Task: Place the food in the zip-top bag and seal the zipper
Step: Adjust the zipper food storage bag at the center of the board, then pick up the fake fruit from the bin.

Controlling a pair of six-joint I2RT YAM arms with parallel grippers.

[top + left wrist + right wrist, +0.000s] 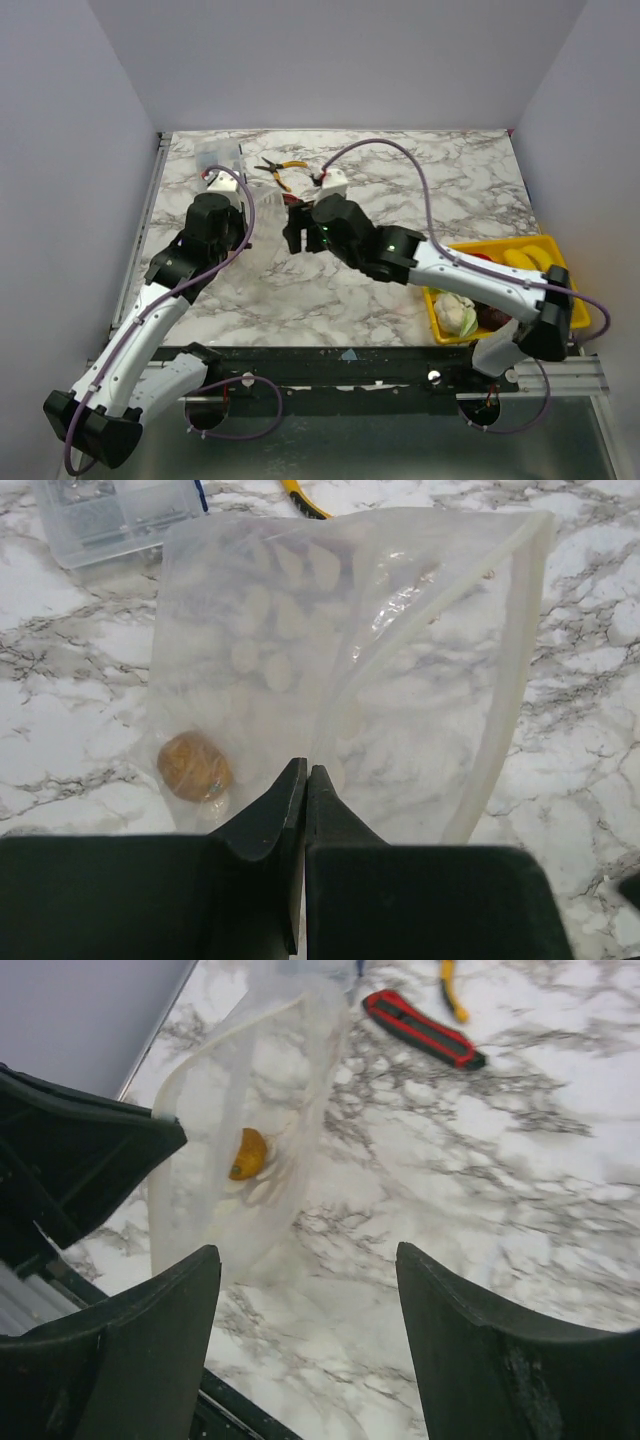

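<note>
Far left: a clear compartment box (115, 515) sits on the counter (300, 300) beyond the bag. It plays no part in the task.

Left fingers (304, 780): pressed fully together, pinching one edge of the zip-top bag (330, 650). The pinch holds the thin plastic up on edge with its mouth turned toward the right arm. Judged purpose: this arm serves as a holder, so the other can load the bag alone.

Zipper (505, 630): the ridged strip runs down the bag's right-hand edge in the left wrist view. Its two sides stand apart, so the mouth is open and unsealed.

Contents: one orange piece (195, 767) lies low in the bag, near the pinch.

Middle, beyond the bag: yellow-handled pliers (280, 170) and a red-and-black tool (425, 1028) lie flat on the marble, apart from everything else.

Right fingers (297, 243): spread wide with nothing between them, just beside the bag's mouth and pointing at it.

Far right: a yellow bin (500, 243) at the near right of the counter holds the remaining food (490, 317), including the pale leafy piece (455, 315) and some yellow pieces (520, 262).

Assessment: early stage. One piece is bagged, several are left to fetch, and sealing is not yet begun. The leafy piece is bulky against a slack mouth, which could fold shut or snag it.
</note>
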